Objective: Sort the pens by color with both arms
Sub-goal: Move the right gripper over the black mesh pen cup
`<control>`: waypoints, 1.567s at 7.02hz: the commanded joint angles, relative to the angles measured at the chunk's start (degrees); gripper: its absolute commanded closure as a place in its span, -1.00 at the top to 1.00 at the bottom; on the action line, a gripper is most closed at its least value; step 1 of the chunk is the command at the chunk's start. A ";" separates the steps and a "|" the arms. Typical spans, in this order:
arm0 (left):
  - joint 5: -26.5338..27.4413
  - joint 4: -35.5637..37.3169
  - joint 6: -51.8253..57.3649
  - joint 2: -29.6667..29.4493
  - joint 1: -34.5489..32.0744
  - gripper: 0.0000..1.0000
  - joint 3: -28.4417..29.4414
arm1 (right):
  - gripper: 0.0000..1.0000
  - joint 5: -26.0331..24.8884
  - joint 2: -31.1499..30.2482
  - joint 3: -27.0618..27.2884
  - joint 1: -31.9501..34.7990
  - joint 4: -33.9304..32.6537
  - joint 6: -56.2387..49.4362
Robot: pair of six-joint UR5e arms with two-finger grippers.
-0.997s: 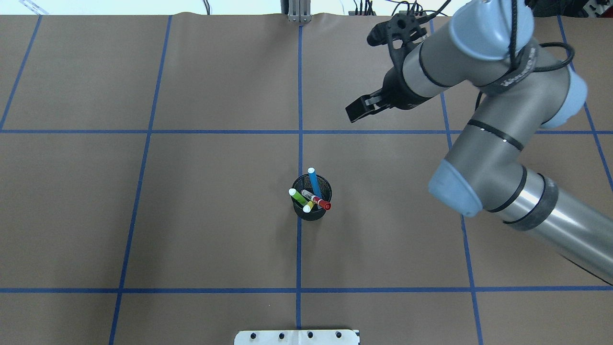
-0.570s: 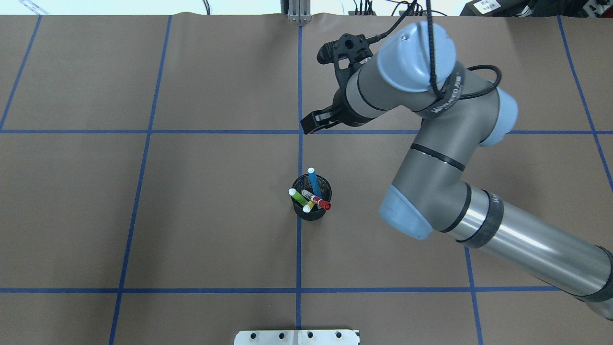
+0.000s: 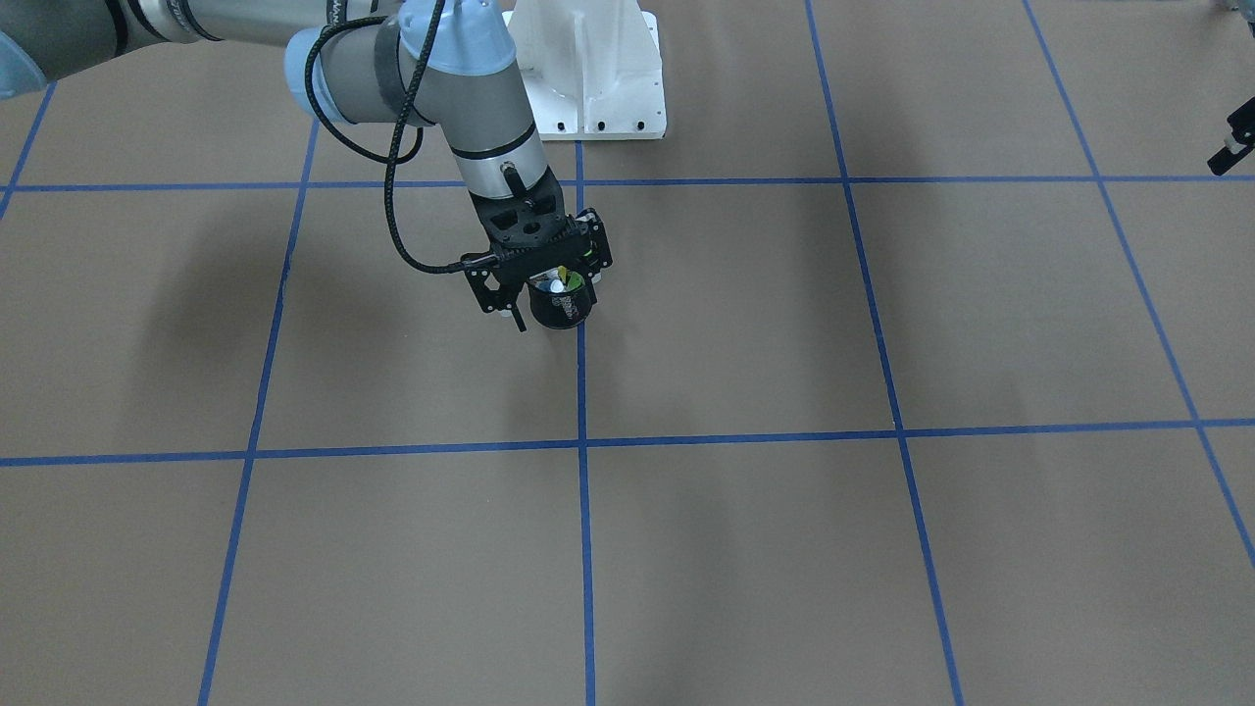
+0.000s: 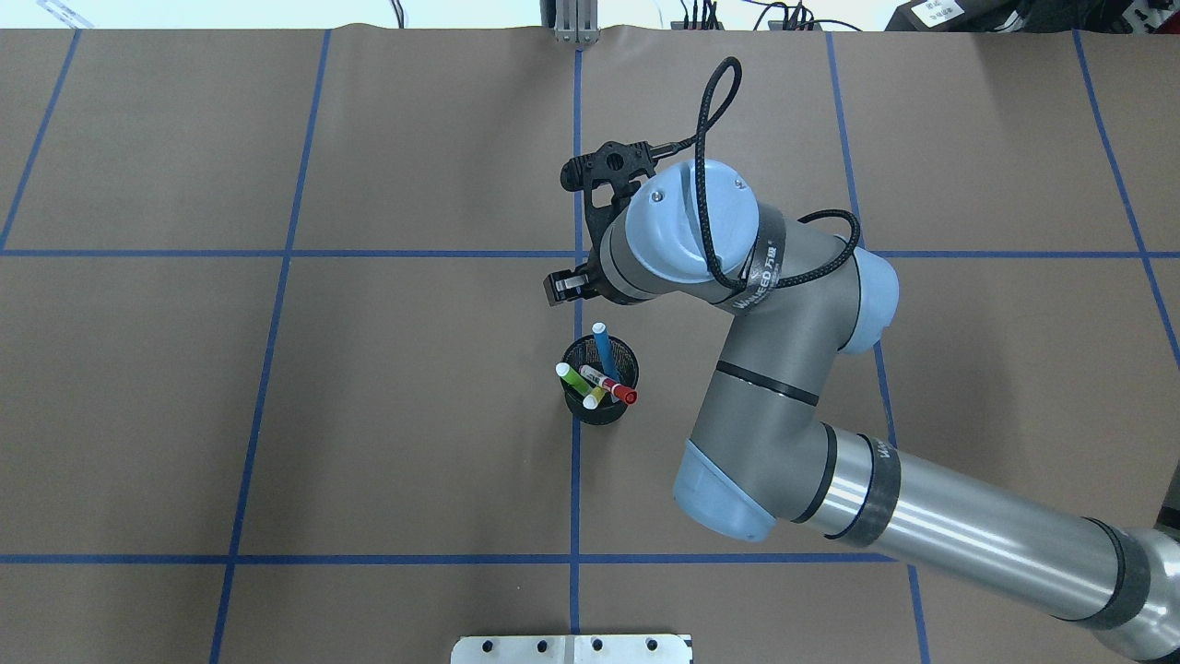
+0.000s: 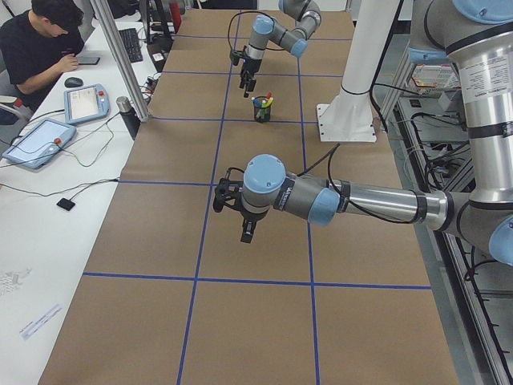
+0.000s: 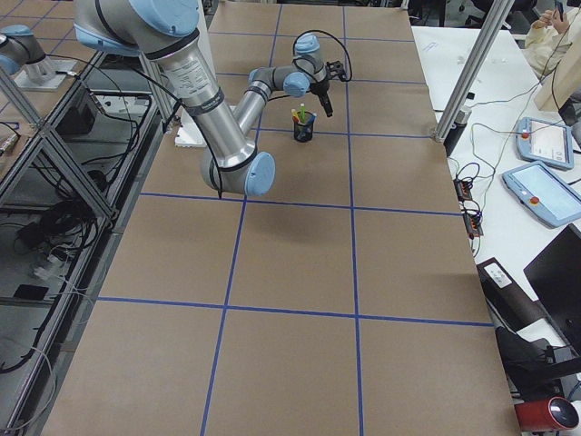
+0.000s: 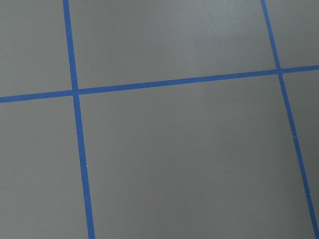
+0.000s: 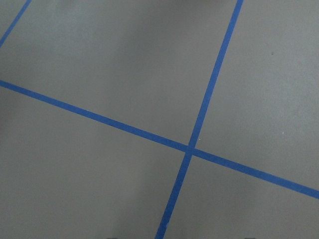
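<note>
A black mesh cup [image 4: 604,413] stands near the table's middle on a blue tape line. It holds the pens: a blue one [image 4: 604,349], a lime green one [image 4: 572,376], a yellow one [image 4: 593,399] and a white one with a red cap [image 4: 613,387]. My right gripper [image 4: 562,289] hangs above the table just past the cup's far side. Its fingers are open, with nothing held and no contact with the pens. In the front-facing view it overlaps the cup [image 3: 561,312]. My left gripper [image 5: 247,233] hovers over bare paper far to the left; whether it is open I cannot tell.
Brown paper with a blue tape grid covers the table. The white pedestal base [image 3: 588,69] sits at the robot's edge. An aluminium post [image 4: 576,23] stands at the far edge. A person [image 5: 40,40] sits at a side desk with tablets [image 5: 36,140].
My right arm has swung in from the far right toward the centre. Its gripper has travelled left and nearer, ending close to the cup. The pens and cup have not moved.
</note>
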 commanded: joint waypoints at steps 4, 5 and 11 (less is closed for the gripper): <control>-0.06 -0.03 0.00 0.13 0.12 1.00 -0.56 | 0.56 -5.29 -1.60 2.51 -4.16 -1.60 1.60; -0.06 -0.03 0.00 0.13 0.12 1.00 -0.56 | 0.56 -5.29 -1.68 2.25 -4.69 -1.43 1.60; -0.06 -0.03 0.00 0.13 0.03 1.00 -0.56 | 0.10 -4.85 -1.95 1.63 -5.31 -1.52 0.64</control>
